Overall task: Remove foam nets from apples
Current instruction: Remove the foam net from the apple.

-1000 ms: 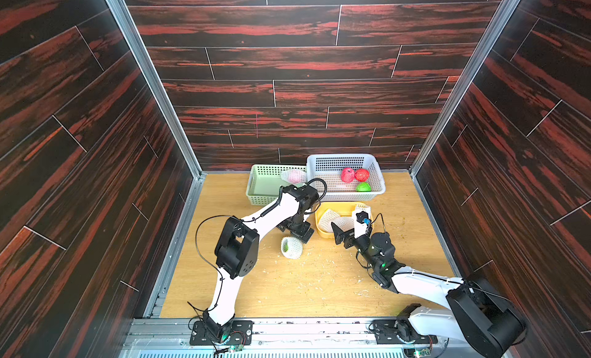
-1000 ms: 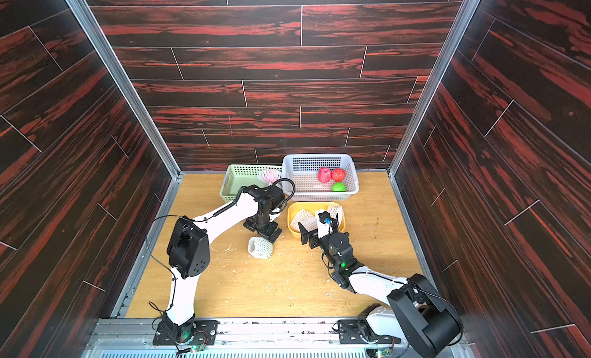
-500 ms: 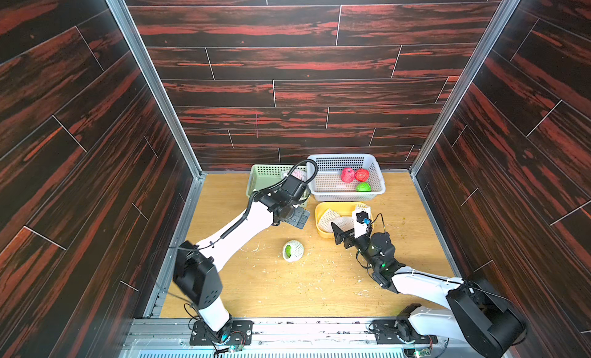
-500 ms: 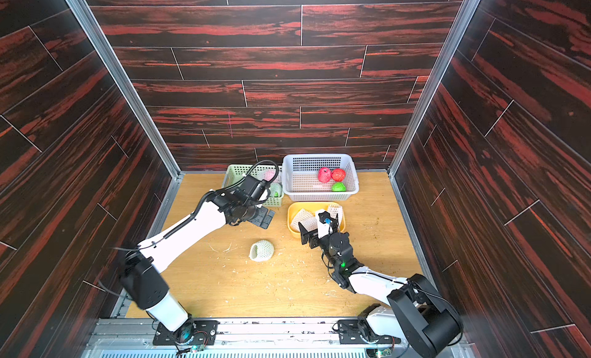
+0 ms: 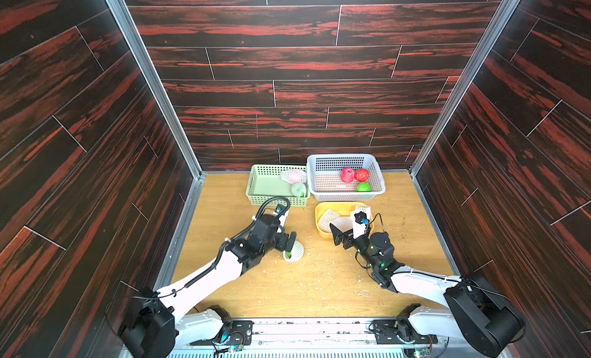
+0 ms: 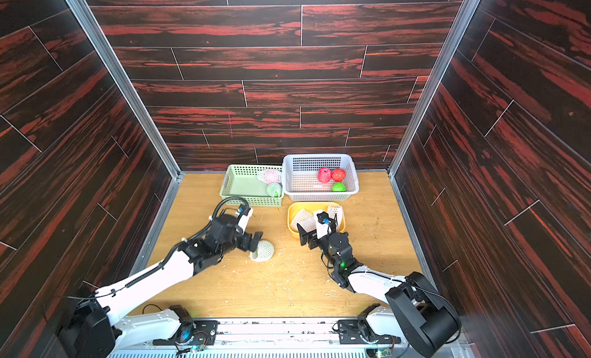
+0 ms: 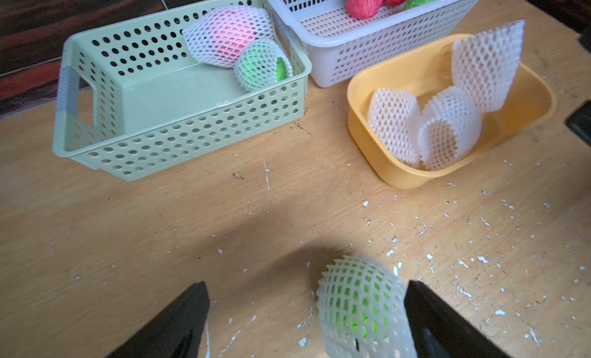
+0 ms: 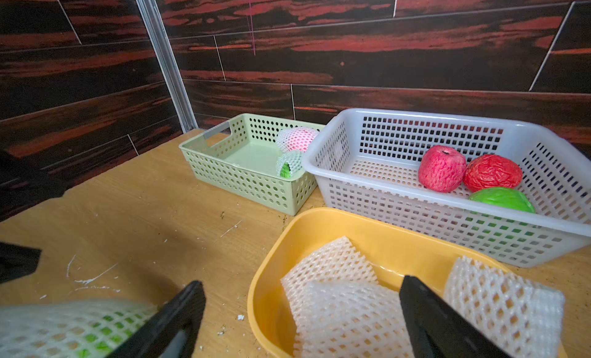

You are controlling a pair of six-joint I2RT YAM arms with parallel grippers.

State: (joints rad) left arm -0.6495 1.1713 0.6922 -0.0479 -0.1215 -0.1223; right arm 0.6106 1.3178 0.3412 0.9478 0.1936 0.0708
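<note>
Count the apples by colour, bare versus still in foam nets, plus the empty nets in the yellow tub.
Bare red apples, white plastic basket: 2
Bare green apple, same basket: 1
Netted red apple, green perforated basket: 1
Netted green apples, green basket and wooden table: 2
Empty white foam nets, yellow plastic tub: 3
Total: 6 apples, 3 empty nets

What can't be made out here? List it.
- Left wrist: frame edge crops the round green apple in white foam net on the wooden table; right wrist shows it blurred.
- In both top views, the open right gripper covers some white foam nets in the yellow plastic tub.
- Right wrist: the white plastic basket hides the base of the bare green apple.
</note>
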